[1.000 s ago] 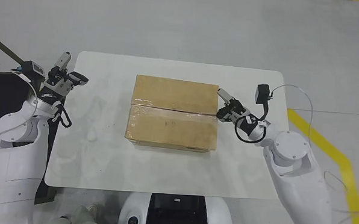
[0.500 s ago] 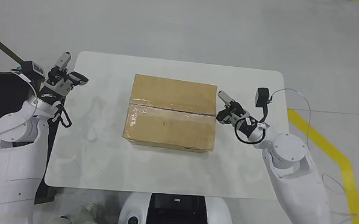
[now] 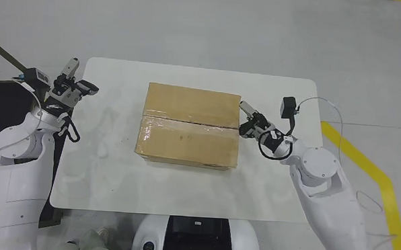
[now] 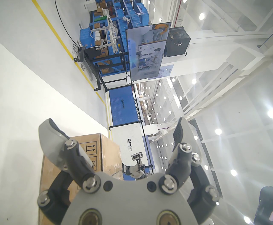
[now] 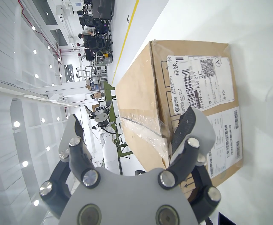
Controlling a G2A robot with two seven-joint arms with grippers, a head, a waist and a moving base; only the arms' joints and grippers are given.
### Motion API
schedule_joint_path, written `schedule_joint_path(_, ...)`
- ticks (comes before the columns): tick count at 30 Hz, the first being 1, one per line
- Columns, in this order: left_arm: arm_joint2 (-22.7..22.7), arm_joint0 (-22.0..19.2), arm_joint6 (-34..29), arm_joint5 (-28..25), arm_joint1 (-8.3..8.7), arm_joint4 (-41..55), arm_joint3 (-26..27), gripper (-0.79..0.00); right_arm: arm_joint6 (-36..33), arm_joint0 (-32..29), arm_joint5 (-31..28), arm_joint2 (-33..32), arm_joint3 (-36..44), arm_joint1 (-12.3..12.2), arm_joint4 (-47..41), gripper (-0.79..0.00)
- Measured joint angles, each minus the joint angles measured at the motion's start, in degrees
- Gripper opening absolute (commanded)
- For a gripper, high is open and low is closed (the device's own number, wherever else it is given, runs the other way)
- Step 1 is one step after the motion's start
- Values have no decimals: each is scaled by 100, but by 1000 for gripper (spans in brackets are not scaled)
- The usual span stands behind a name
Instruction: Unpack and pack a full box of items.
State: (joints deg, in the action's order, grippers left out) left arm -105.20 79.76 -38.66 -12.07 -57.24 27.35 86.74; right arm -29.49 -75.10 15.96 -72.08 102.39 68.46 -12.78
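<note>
From my station I see a white surface (image 3: 104,161) on a pale workshop floor, with a yellow line on the floor off to the right. The cardboard box (image 3: 188,124) lies flat in the middle of the surface. It is closed, with clear tape along the seam between its top flaps. In the right wrist view the box (image 5: 138,95) shows printed shipping labels (image 5: 200,81) on the end face nearest that arm.

My right tool (image 3: 243,119) sits right at that end, level with the taped seam. Its fingers are spread and hold nothing. One finger (image 5: 187,127) is in front of the labelled face, but I cannot tell if it touches the cardboard.

My left tool (image 3: 81,76) hangs over the surface's far left corner, well apart from the box. It is released too, fingers (image 4: 53,136) wide and empty, with the box (image 4: 108,155) beyond them.
</note>
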Motion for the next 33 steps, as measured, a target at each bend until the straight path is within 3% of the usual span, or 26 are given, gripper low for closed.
schedule_joint_path(9,0,0,0,0,0,0,0,0,168,-211,-86,-208,157,-29,4,0)
schedule_joint_path(33,0,0,0,0,0,0,0,0,548,-1286,-610,-1759,1271,-186,8,0)
